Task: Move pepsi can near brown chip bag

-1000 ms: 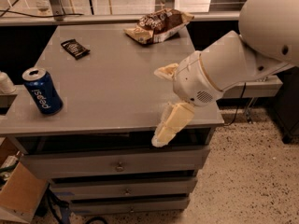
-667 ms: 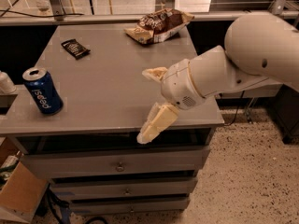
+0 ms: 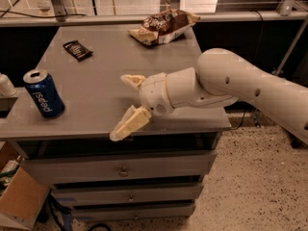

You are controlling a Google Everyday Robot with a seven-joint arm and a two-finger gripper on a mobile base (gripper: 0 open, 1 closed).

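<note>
**STEP IN HAND: REACH AND GRASP THE CAN**

**Current state.** The can (image 3: pixel 44 94) stands upright near the front-left corner of the table (image 3: pixel 106 66), close to the left edge. The chip bag (image 3: pixel 163 25) lies at the back edge, toward the back-right corner, well apart from the can. The gripper (image 3: pixel 130 102) hangs over the front edge, roughly midway along it, pointing left toward the can. Its 2 jaws are spread wide and hold nothing.

**Recommended procedure.**
1. Travel left along the front edge until the can sits between the 2 jaws. Touch nothing until it is centred.
2. Close on the middle of the can body, not the rim.
3. Lift clear of the table before any sideways travel.
4. Carry diagonally toward the back-right corner. The black packet (image 3: pixel 78 50), nearer the back-left corner, likely stays off this line.
5. Set the can down upright beside the bag, not on it.

**Caution.** A glancing push from 1 jaw could tip the can or send it off the left edge.
</note>
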